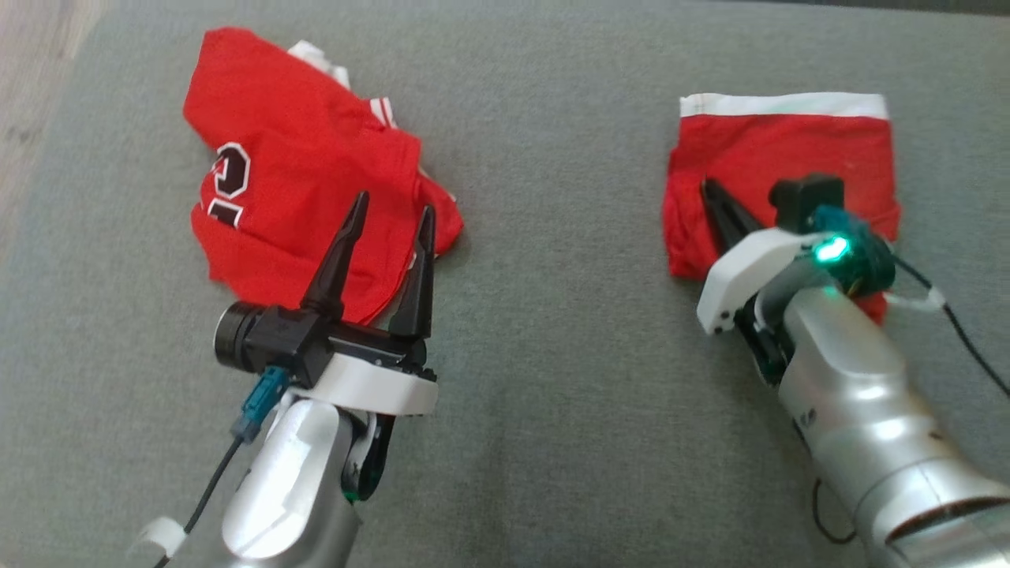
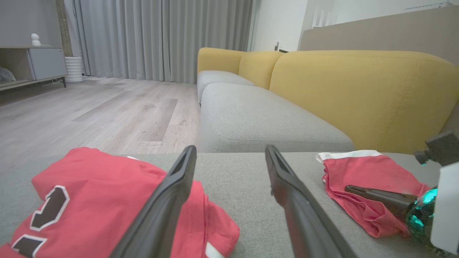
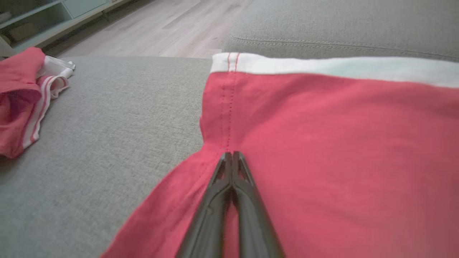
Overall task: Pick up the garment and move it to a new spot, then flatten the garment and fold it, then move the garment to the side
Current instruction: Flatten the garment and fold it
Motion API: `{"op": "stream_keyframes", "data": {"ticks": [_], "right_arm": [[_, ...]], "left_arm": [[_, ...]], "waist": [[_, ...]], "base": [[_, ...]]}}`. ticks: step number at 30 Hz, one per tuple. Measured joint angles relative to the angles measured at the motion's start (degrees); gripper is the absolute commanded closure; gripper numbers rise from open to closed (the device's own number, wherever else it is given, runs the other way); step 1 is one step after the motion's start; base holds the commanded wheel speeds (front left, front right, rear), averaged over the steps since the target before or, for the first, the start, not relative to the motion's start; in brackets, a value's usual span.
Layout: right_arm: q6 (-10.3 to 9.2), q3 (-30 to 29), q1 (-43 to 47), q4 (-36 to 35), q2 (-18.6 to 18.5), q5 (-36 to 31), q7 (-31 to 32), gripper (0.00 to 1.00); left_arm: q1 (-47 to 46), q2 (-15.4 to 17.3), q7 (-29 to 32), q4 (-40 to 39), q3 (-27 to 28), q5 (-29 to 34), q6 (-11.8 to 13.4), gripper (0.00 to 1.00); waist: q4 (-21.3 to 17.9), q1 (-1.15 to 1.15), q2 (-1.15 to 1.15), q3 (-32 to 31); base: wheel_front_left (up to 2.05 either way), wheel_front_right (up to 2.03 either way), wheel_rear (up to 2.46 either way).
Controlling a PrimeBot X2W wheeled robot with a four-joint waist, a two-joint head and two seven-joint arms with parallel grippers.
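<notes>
The right end effector (image 1: 708,185), pinched shut on the folded red white-banded garment (image 1: 789,150) well right of the crumpled red jersey (image 1: 276,158), should drag low and slowly, keeping folds; the left end effector (image 1: 396,203) hangs wide open, empty, over that jersey.

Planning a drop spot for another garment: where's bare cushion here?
Freest: the grey cushion strip between the crumpled jersey and the folded shorts, continuing down between both arms. Crowded: left, jersey with the open left hand over it; right, shorts pinched by the shut right hand.
</notes>
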Motion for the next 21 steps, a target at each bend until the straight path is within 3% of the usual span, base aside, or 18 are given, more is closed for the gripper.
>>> {"op": "stream_keyframes", "data": {"ticks": [5, 8, 13, 19, 20, 21], "right_arm": [[0.00, -0.09, 2.85, -2.21, 0.03, 2.14, -1.62, 1.00], [0.00, -3.82, 3.79, -4.53, 0.02, 1.03, -1.96, 1.00], [0.00, -12.23, 9.18, -15.73, -0.43, -4.41, -2.02, 1.00], [0.00, -20.05, 21.75, -27.13, -0.04, -10.05, -2.02, 1.00], [0.00, -21.09, 23.47, -28.94, 0.13, -10.85, -2.02, 0.65], [0.00, -21.96, 24.93, -30.74, 0.36, -11.47, -2.02, 0.00]], "left_arm": [[1.33, 0.00, 0.01, 0.07, 0.81, 0.37, 0.19, 0.00], [2.71, 0.01, 0.01, 0.16, 1.45, 0.37, 0.24, 0.00], [3.93, 0.01, 0.01, 0.33, 2.22, 0.37, 0.38, 0.00], [5.94, 0.02, 0.01, 0.26, 3.01, 0.37, 0.85, 0.00], [6.33, 0.02, 0.01, 0.26, 3.05, 0.37, 0.97, 0.00], [6.71, 0.02, 0.01, 0.26, 3.13, 0.37, 1.01, 0.00]], "waist": [[-1.79, 0.00, 0.00, -2.72], [-3.20, 0.00, 0.00, -4.47], [-5.47, 0.00, 0.00, -7.36], [-7.95, -0.01, 0.00, -9.85], [-8.31, 0.00, 0.00, -10.18], [-8.62, 0.00, 0.00, -10.49]], "base": [[0.00, 0.00, 0.00], [0.00, 0.00, 0.00], [0.00, 0.00, 0.00], [0.00, 0.00, 0.00], [0.00, 0.00, 0.00], [0.00, 0.00, 0.00]]}}
